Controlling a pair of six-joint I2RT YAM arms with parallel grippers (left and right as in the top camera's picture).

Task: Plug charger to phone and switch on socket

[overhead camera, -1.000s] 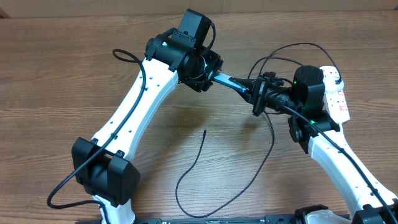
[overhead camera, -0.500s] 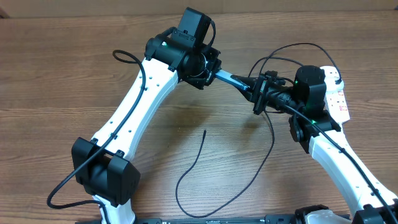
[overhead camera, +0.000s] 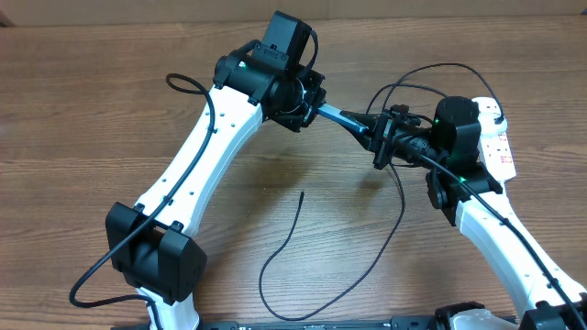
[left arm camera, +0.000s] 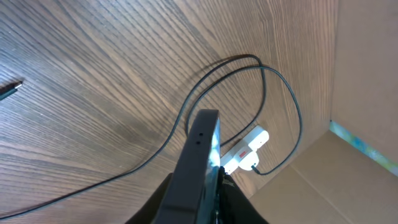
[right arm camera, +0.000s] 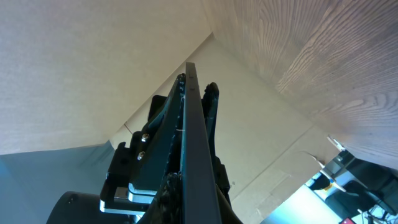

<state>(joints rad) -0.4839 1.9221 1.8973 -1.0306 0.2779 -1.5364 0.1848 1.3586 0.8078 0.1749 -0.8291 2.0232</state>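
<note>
The left arm reaches up across the wooden table, and the left gripper has its fingers around one end of the phone. The phone is up off the table and turned edge-on, so the overhead view only gets a thin sliver of cyan screen. The left wrist cam just shows its dark edge sticking up from between the fingers.

Below that, the connector tip of the charger lies loose on the wood, not touching the phone at all. From there the thin black cable swings down toward the front edge, then curves back up on the right side.

The right gripper meets the phone's other end and looks closed on it, so the phone is bridged between the two grippers. In the right wrist cam the phone's edge runs straight up out of its fingers.

Far right, the socket sits on the table, half hidden behind the right arm, with the charger cable looping above it.
</note>
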